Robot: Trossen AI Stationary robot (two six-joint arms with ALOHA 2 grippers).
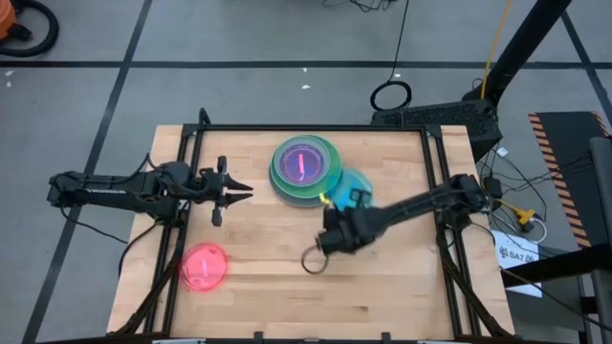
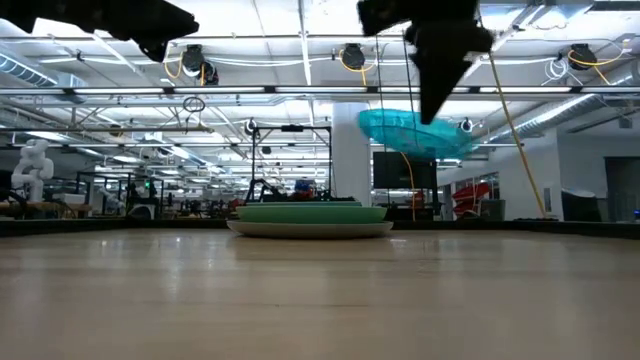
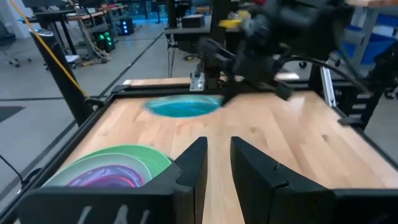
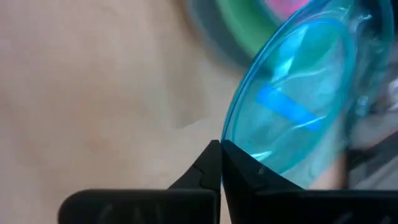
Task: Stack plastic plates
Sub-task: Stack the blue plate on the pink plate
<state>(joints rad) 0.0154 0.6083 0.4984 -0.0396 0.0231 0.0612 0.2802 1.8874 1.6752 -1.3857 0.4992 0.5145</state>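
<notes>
Pale wooden worktop (image 1: 382, 287); grey taped floor beyond. Right jaws (image 4: 221, 148) clench the rim of a translucent teal plate (image 4: 292, 99), lifted beside the green-rimmed stack (image 1: 305, 170). Left jaws (image 3: 216, 163) released; pink plate (image 1: 204, 267) apart.

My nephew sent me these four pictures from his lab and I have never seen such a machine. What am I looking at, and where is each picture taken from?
Two robot arms work at a wooden table. One picture looks straight down, one level across the tabletop, and two come from cameras on the wrists. The right gripper pinches the rim of a translucent teal plate, lifted above the table beside a stack of plates. The left gripper waits open near the stack. A pink plate lies apart, near the front edge.
</notes>
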